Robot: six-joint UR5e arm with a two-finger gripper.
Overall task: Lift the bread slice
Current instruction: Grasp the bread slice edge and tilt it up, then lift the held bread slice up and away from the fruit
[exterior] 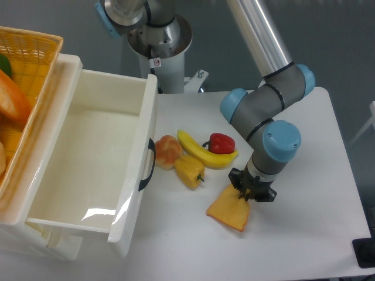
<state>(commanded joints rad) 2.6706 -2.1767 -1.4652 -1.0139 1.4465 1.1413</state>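
The bread slice (pixel 227 211) is a flat orange-tan piece with a darker crust edge. It is at the front middle of the white table (pixel 304 234). Its upper right end is between my fingers and the slice looks tilted, with its lower left end at the table. My gripper (pixel 244 197) points straight down from the blue-jointed wrist and is closed on that end of the slice. The fingertips are partly hidden by the gripper body.
A yellow bell pepper (pixel 189 170), a round peach fruit (pixel 167 150), a banana (pixel 204 151) and a red pepper (pixel 221 142) lie just left and behind the slice. An open white drawer (pixel 88 158) stands at the left, with a wicker basket (pixel 26 64) to its left.
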